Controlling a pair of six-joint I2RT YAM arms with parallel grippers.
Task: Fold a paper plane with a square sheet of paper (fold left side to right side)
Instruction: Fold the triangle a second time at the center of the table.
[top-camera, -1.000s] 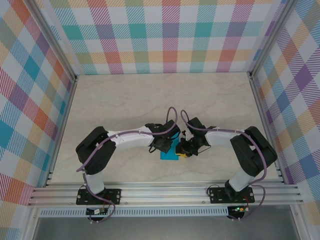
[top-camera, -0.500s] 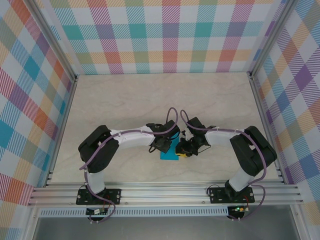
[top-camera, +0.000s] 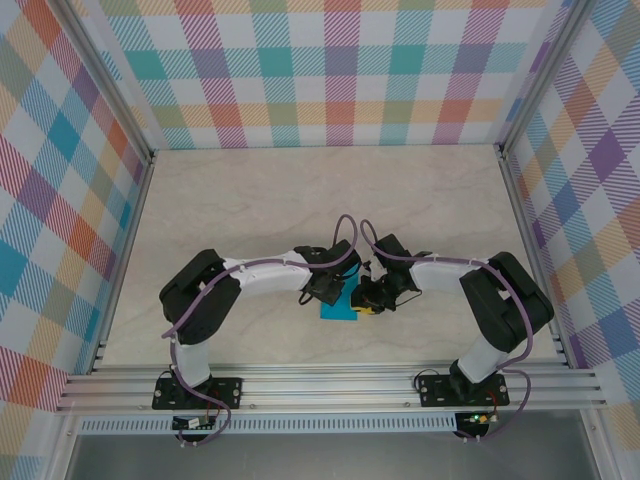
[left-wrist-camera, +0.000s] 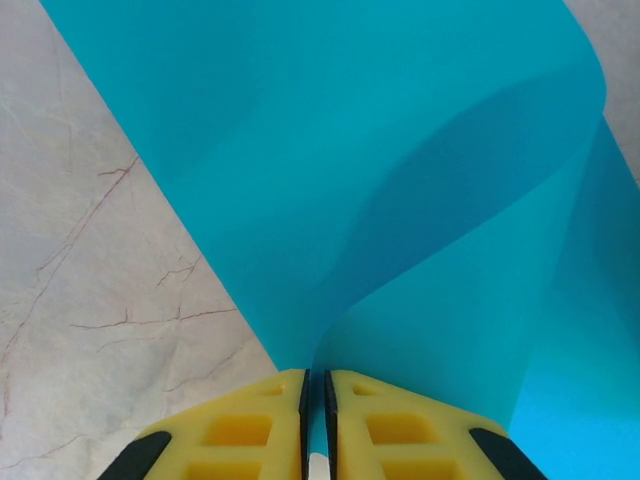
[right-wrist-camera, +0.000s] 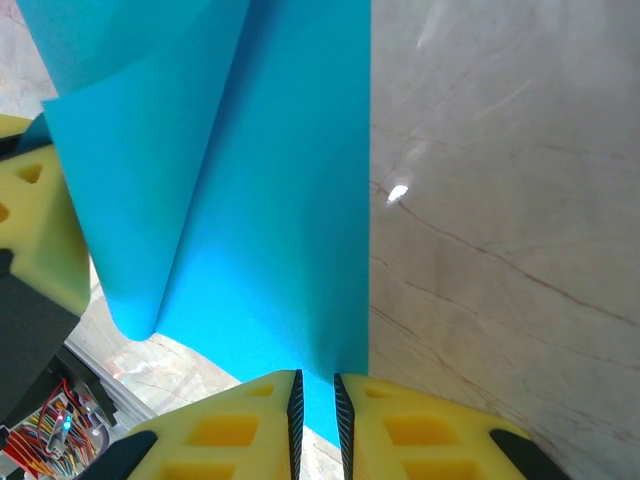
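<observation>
Pale marble-patterned tabletop (top-camera: 250, 210) carrying the work. Thin matte turquoise-blue square sheet of paper (top-camera: 338, 311) sitting near front centre of tabletop, mostly being hidden from above by gripper bodies. Sheet (left-wrist-camera: 380, 180) curling up in loose bend, edges running out of frame in both wrist views, outline hard to make out. Left gripper (left-wrist-camera: 314, 385) pinching sheet between nearly closed yellow foam fingers (left-wrist-camera: 240, 430). Right gripper (right-wrist-camera: 316, 385) standing slightly open over sheet beside its straight edge, finger bases being cut off by frame bottom.

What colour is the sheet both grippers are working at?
Plain turquoise-blue, unmarked; the sheet shows best in the left wrist view.
</observation>
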